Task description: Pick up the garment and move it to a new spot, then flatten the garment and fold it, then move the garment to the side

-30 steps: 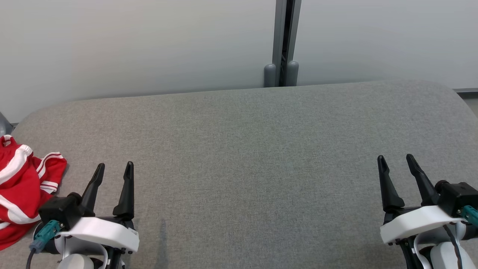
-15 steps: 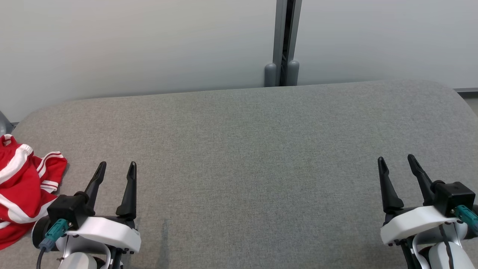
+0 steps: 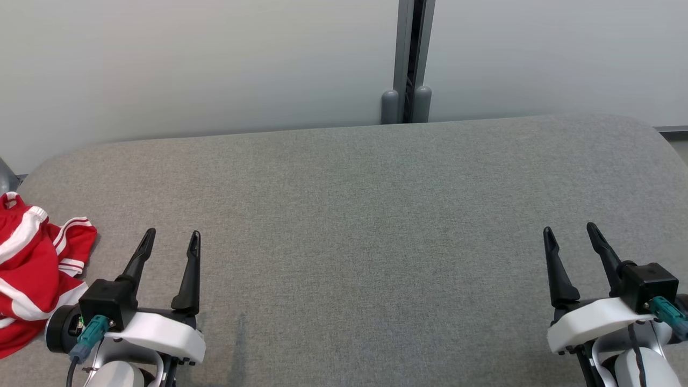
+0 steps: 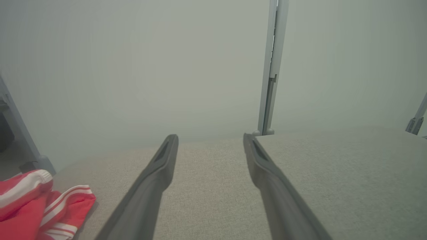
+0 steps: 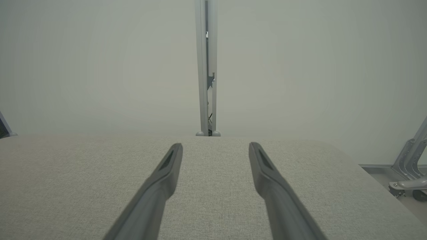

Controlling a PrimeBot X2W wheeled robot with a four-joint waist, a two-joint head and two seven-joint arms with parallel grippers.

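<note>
Just beside the spread left hand point(image 3: 172, 233), the red garment point(image 3: 32, 263) is lying crumpled — lower right, the right hand point(image 3: 569, 228) is gaping too.

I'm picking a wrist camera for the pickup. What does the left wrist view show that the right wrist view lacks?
Left wrist view: the crumpled red garment, lower left, beside the left gripper, jaws open. Right wrist view: the right gripper, jaws open, and the floor beyond the rounded right corner of the grey table. Both: that table, the pale wall and grey post.
</note>
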